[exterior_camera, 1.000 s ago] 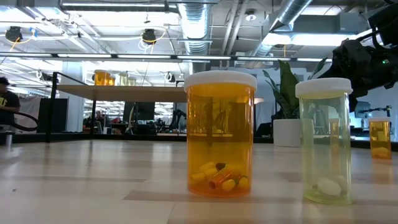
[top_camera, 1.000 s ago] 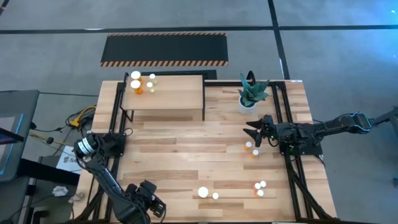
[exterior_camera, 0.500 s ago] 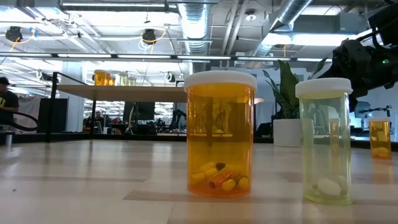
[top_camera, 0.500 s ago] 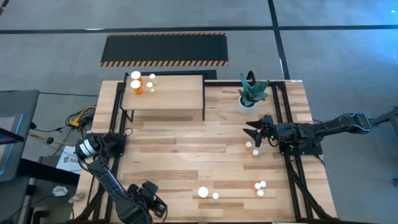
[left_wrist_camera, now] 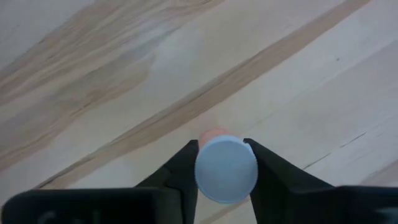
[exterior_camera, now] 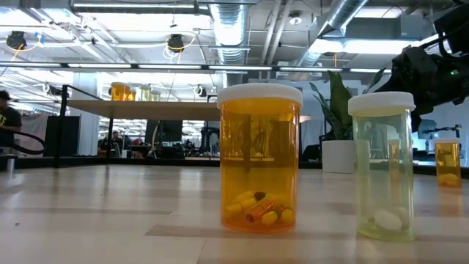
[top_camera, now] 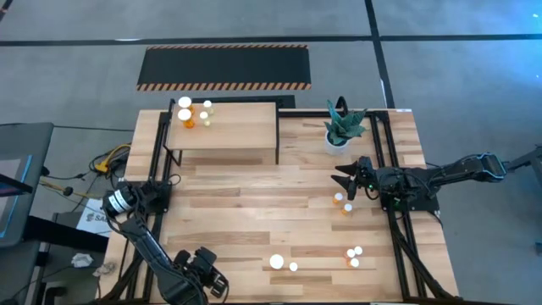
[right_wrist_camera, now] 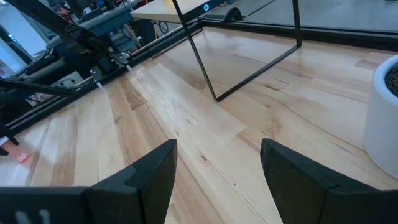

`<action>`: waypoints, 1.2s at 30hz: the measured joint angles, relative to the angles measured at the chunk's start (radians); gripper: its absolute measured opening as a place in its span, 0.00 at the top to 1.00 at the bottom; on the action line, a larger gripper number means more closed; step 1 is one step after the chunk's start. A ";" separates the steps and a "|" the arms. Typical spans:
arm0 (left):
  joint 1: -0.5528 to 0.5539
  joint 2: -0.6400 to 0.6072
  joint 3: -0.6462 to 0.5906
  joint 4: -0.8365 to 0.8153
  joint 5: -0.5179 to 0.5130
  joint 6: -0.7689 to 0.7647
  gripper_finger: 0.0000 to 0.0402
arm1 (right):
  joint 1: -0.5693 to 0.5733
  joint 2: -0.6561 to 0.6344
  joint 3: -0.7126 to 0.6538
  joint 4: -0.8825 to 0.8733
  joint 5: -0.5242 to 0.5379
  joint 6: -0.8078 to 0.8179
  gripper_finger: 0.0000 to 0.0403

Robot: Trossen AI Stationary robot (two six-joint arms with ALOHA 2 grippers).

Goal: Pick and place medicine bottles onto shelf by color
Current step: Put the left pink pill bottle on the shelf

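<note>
My left gripper (left_wrist_camera: 220, 144) is at the table's near left corner (top_camera: 206, 273), pointing steeply down and shut on a small pinkish medicine bottle (left_wrist_camera: 214, 133) with a white cap. The gripper hides this bottle in the high view. Several bottles (top_camera: 185, 114) stand on the far left end of the light-wood shelf (top_camera: 237, 129). More bottles stand on the table: two near the front middle (top_camera: 277, 263), three at the front right (top_camera: 354, 257), and two (top_camera: 341, 202) by my right gripper. My right gripper (right_wrist_camera: 217, 180) rests open at the table's right side (top_camera: 347, 178), holding nothing. My left gripper pinches the bottle between its two fingers (left_wrist_camera: 186, 163) at the white cap (left_wrist_camera: 203, 169), one finger on each side. The fingers come from above, pointing steeply down. The bottle stands upright under them. I cannot tell whether its base (left_wrist_camera: 214, 133) is on the table.
A white pot with a green plant (top_camera: 340, 129) stands at the back right, close to my right arm. In the low view, a large orange bottle (exterior_camera: 260, 158) and a yellowish one (exterior_camera: 382, 167) stand near the camera. Bare wood lies between the shelf and the front bottles.
In the high view my left gripper's fingers have drawn closer together at the near left corner, without the hand shifting. The bottles and my right arm stay where they were.
</note>
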 joint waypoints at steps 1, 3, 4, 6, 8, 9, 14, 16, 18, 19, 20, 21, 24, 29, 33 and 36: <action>0.000 0.000 0.000 0.000 0.000 0.000 0.78 | 0.000 0.000 0.000 0.000 0.000 0.000 0.37; 0.000 0.000 0.000 0.002 0.000 0.000 0.78 | 0.000 0.000 0.000 0.000 0.000 0.000 0.37; 0.000 0.000 0.000 0.002 0.000 0.001 0.78 | 0.000 0.000 0.000 0.000 0.000 0.000 0.37; 0.003 0.000 0.000 0.003 0.001 0.013 0.76 | 0.000 0.000 0.000 0.000 0.000 0.000 0.37; 0.010 -0.001 0.006 -0.003 0.003 0.036 0.75 | 0.000 0.000 0.000 0.000 0.000 0.000 0.37; 0.016 -0.002 0.013 -0.007 0.002 0.053 0.74 | 0.000 0.000 0.000 0.000 0.000 0.000 0.37; 0.071 -0.005 0.078 -0.064 -0.003 0.189 0.75 | 0.000 0.000 0.000 0.000 0.000 0.000 0.37; 0.100 -0.005 0.112 -0.089 -0.019 0.266 0.76 | 0.000 0.000 0.000 0.000 0.000 0.000 0.37; 0.134 -0.005 0.148 -0.116 -0.042 0.352 0.76 | 0.000 0.000 0.000 0.000 0.000 0.000 0.37; 0.151 -0.005 0.169 -0.134 -0.052 0.399 0.76 | 0.000 0.000 0.000 0.000 0.000 0.000 0.37; 0.170 -0.005 0.191 -0.149 -0.060 0.446 0.76 | 0.000 0.000 0.000 0.000 0.000 0.000 0.37; 0.189 -0.005 0.216 -0.162 -0.064 0.494 0.76 | 0.000 0.000 0.000 0.000 0.000 0.000 0.37; 0.254 -0.005 0.285 -0.206 -0.082 0.646 0.76 | 0.000 0.000 0.000 0.000 0.000 0.000 0.37; 0.366 -0.005 0.408 -0.273 -0.134 0.881 0.76 | 0.000 0.000 0.000 0.000 0.000 0.000 0.37; 0.465 -0.017 0.482 -0.290 -0.121 1.066 0.76 | 0.000 0.000 0.000 0.000 0.000 0.000 0.37; 0.548 -0.050 0.492 -0.269 -0.081 1.183 0.76 | 0.000 0.000 0.000 0.000 0.000 0.000 0.37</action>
